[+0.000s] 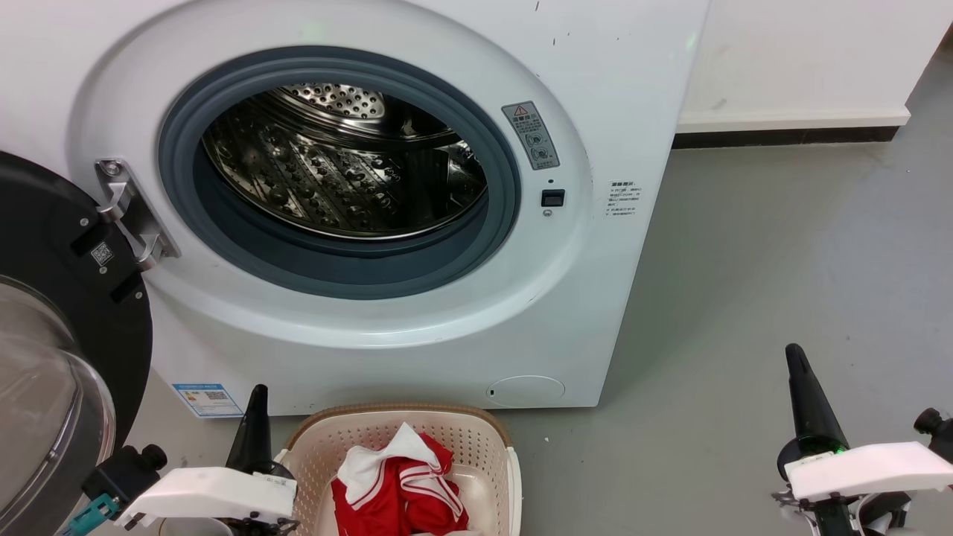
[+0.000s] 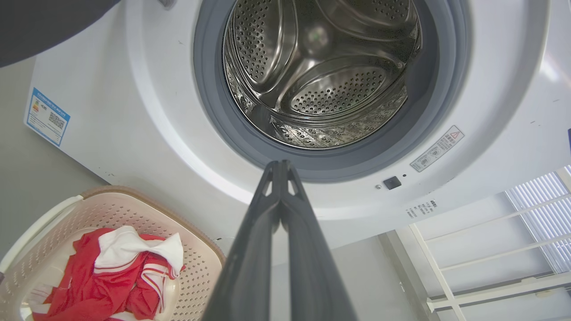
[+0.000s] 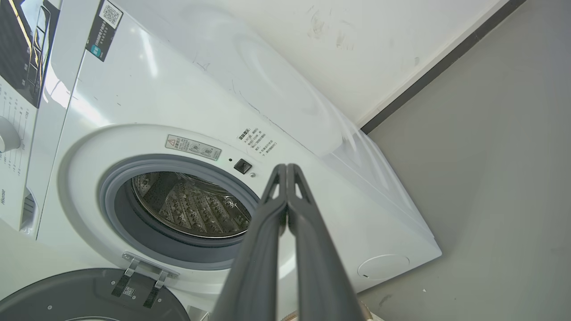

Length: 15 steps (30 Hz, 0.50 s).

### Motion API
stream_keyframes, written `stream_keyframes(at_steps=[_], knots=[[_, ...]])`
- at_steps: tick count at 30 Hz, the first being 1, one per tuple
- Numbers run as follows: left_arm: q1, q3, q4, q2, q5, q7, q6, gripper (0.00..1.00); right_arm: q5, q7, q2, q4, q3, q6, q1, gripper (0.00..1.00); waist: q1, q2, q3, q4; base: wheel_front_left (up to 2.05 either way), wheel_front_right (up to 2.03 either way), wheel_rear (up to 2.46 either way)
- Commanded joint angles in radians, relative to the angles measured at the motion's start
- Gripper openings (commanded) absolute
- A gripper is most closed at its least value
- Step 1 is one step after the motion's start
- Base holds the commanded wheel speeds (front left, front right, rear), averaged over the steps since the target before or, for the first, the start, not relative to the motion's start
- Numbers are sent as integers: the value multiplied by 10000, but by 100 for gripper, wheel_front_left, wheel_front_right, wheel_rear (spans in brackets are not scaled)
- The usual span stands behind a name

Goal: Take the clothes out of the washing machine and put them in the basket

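At the far left the washing machine's black-framed glass door stands swung open on its hinge. Just right of it, at the near edge, the left hand points up toward the machine. In the left wrist view its two dark fingers are pressed together along their length, with nothing between them.

Just to the right of that hand sits the basket, on the floor close against the foot of the washing machine. The clothes lie inside it in a crumpled red heap with a white panel on top and white stripes showing. They are beside the left hand, lower than its fingertips, and apart from it.

Above and beyond the basket, the grey-rimmed porthole opens onto the perforated steel drum, where bare metal shows and no fabric is visible.

Far to the right, over bare grey floor, the right hand also points upward, well apart from the basket and the clothes. In the right wrist view its fingers are closed against each other and hold nothing.
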<state>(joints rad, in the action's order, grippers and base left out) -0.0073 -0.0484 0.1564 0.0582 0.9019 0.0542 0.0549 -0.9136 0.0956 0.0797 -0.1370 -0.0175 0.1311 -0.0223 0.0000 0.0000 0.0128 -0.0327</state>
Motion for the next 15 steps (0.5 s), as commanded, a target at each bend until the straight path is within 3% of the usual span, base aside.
stream_keyframes(at_steps=[1, 15], knots=[[-258, -82, -44, 19, 341, -71, 81, 0, -389, -72, 81, 18, -30, -2, -302, 0, 0, 0, -2, 7, 0, 0, 0], [-471, -224, 182, -6, 1991, -475, 267, 0, -2117, -457, 88, -239, -133, -2, -450, 0, 0, 0, -20, 68, 0, 0, 0]])
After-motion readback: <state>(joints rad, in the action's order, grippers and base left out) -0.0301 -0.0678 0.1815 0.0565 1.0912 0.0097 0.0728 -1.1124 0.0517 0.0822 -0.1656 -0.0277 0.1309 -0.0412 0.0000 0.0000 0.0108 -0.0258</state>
